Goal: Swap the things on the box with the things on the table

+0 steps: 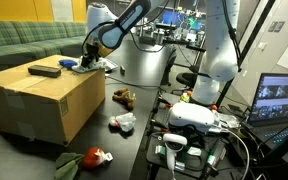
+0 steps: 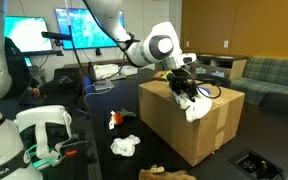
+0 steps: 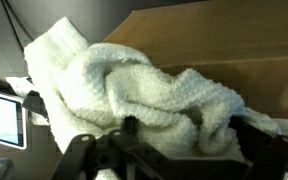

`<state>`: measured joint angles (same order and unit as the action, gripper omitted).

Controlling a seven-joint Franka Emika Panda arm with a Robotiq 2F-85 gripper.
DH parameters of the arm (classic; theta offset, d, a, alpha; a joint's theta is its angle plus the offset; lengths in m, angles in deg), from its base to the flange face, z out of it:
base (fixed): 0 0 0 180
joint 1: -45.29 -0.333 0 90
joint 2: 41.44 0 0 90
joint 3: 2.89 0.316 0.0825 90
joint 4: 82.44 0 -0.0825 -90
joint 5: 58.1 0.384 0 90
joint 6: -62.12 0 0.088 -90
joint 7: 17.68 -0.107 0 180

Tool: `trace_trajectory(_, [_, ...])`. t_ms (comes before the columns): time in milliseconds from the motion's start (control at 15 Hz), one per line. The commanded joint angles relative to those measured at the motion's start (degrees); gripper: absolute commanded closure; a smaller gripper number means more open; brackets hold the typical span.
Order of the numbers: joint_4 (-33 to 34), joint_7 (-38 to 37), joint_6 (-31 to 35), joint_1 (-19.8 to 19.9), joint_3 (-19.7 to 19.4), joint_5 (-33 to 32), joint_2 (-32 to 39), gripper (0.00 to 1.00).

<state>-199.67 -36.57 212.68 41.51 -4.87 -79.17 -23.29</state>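
Note:
The brown cardboard box [image 1: 44,95] [image 2: 199,125] stands on the low black table [image 1: 134,140] [image 2: 94,140]. My gripper [image 1: 92,58] [image 2: 184,85] hovers at the box's top edge over a white towel [image 3: 134,85] [image 2: 195,106], which droops over that edge. In the wrist view the gripper [image 3: 181,135] stands open, its fingers wide apart with the bunched towel between them. A flat dark object [image 1: 44,70] and a small blue thing [image 1: 67,63] lie on the box top. A brown plush toy [image 1: 123,97], a crumpled white item [image 1: 123,122] [image 2: 125,146] and a green-and-red plush vegetable rest on the table.
A green sofa [image 1: 24,40] [image 2: 274,75] runs behind the box. A white robot body [image 1: 219,50] and a white device [image 1: 199,118] [image 2: 44,130] crowd one side of the table. Monitors [image 2: 84,25] and a laptop [image 1: 284,100] stand beyond.

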Motion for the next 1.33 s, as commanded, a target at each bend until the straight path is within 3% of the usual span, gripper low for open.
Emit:
trace_trajectory(0, [3.16, 1.38, -2.21, -0.99, -1.64, 1.39, 1.75, 0.44])
trace_trajectory(467, [-0.09, 0.90, -5.16, -0.71, -1.77, 1.36, -4.16, 0.97])
trace_trajectory(1000, [-10.07, -7.86, -6.84, 0.13, -3.97, -4.29, -15.89, 0.96])
trace_trajectory(1267, [-14.96, -13.43, -8.58, 3.15, -3.73, -6.22, -22.11, 0.96])
